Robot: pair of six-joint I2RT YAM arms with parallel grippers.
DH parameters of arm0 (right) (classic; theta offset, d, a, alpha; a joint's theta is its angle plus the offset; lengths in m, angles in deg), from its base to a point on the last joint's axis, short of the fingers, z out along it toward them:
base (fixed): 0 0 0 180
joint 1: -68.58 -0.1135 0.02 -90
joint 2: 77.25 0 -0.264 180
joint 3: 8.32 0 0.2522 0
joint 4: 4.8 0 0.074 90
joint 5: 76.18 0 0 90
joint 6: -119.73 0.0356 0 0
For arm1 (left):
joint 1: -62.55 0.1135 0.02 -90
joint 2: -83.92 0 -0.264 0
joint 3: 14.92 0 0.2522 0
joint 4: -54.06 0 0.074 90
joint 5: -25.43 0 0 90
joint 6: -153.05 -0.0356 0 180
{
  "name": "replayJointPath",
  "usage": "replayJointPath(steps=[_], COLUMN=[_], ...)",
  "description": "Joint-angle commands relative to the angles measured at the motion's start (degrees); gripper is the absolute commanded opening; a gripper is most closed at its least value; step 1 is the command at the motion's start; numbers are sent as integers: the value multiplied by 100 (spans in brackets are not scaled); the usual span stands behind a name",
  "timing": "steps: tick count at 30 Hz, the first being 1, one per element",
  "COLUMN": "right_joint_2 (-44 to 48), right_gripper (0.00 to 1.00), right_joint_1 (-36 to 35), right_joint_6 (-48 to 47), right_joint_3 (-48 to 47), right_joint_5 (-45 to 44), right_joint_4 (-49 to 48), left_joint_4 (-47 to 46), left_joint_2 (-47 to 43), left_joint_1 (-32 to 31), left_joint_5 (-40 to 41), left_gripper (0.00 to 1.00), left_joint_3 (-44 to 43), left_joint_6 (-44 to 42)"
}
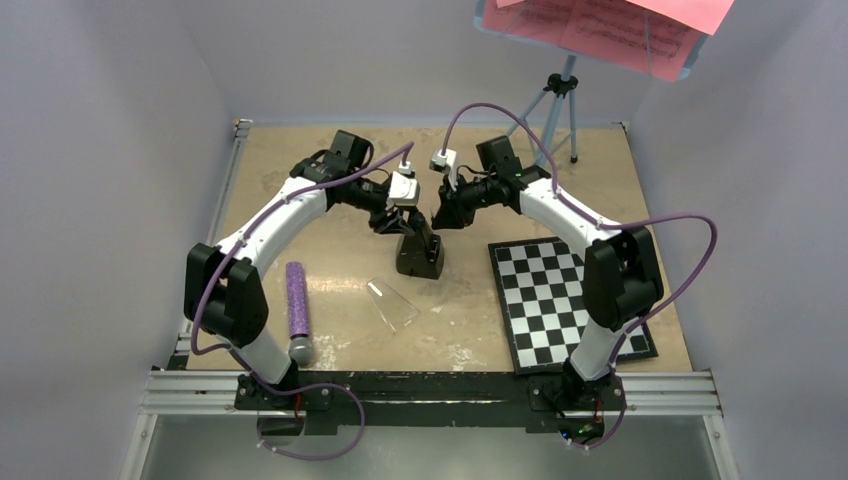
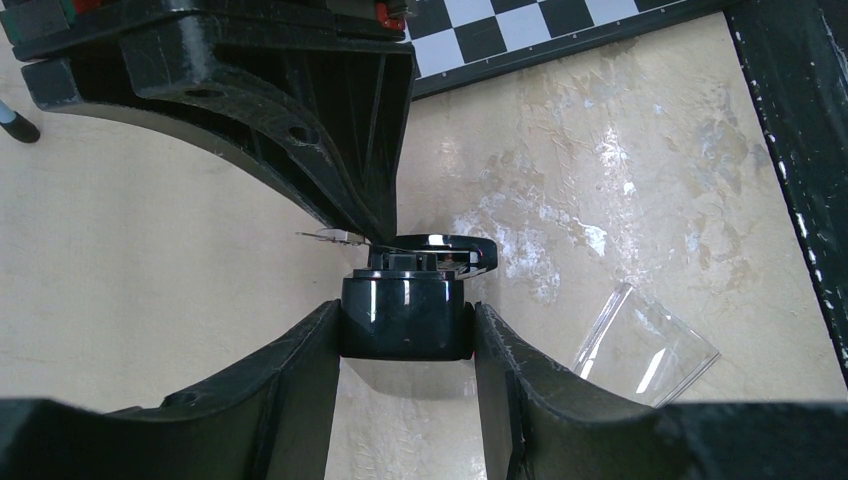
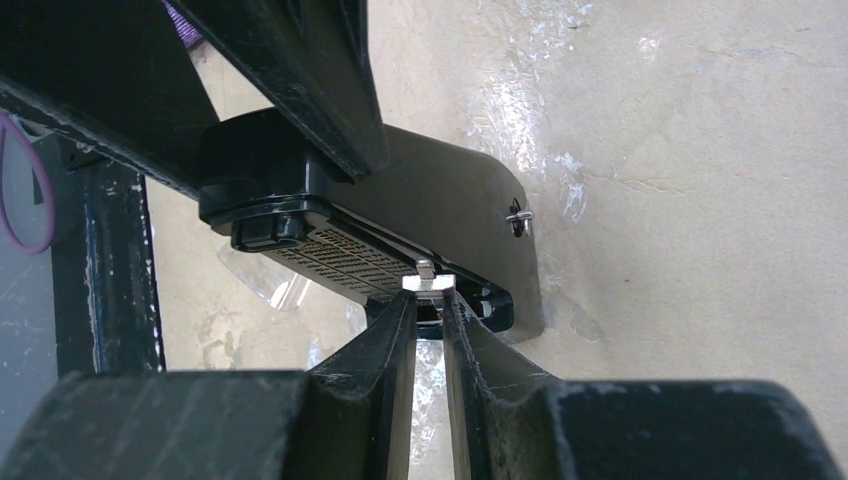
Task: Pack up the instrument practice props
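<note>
The small black metronome (image 1: 420, 255) stands mid-table with its clear plastic cover (image 1: 392, 303) off and lying flat in front of it. My left gripper (image 2: 405, 340) is shut on the metronome body (image 2: 405, 318), one finger on each side. From the right, my right gripper (image 3: 428, 300) has its jaws narrowed onto the silver pendulum weight (image 3: 430, 283) on the metronome's face (image 3: 340, 255). The light-blue music stand (image 1: 560, 90) stands at the back right, holding pink sheet-music pages (image 1: 610, 30).
A black-and-white checkered board (image 1: 565, 300) lies to the right of the metronome. A purple microphone (image 1: 297, 305) lies to the left, near the left arm's base. The cover (image 2: 645, 345) shows beside my left fingers. The black rail (image 1: 430, 385) runs along the near edge.
</note>
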Motion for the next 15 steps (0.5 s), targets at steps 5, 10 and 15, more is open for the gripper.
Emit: replayJointPath(steps=[5, 10, 15], right_joint_2=[73, 33, 7], right_gripper=[18, 17, 17], right_joint_1=[-127, -141, -177], right_joint_6=[-288, -76, 76], right_joint_3=[-360, -360, -369], right_joint_5=[449, 511, 562], right_joint_4=[18, -169, -303], left_joint_4=[22, -72, -232], left_joint_2=[141, 134, 127], left_joint_1=[68, 68, 68], left_joint_5=[85, 67, 47], left_gripper=[0, 0, 0], left_joint_3=[-229, -191, -125], left_joint_6=[-303, -182, -44])
